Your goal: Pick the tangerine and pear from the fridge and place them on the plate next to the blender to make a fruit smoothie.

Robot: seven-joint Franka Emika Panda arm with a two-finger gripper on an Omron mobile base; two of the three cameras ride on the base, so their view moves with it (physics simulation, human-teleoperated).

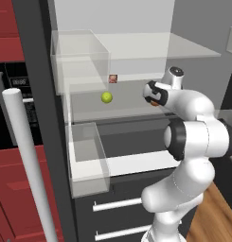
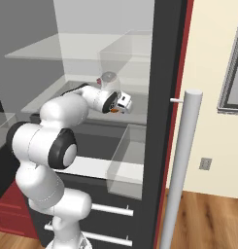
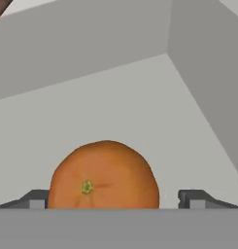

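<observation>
Inside the fridge (image 1: 41,94), on the middle glass shelf (image 1: 122,111), the arm (image 1: 195,137) reaches forward, elbow bent, wrist nearly level, hand deep in the compartment. The tool (image 3: 118,202) stands released, jaws wide, with the tangerine (image 3: 105,175) off-centre between the fingertips (image 3: 37,198), not yet gripped. Judgement: advance slightly so the pads sit at the fruit's widest part, then close gently and evenly; a round fruit may roll off. The pear (image 1: 106,97) rests on the same shelf, well left of the tool.
</observation>
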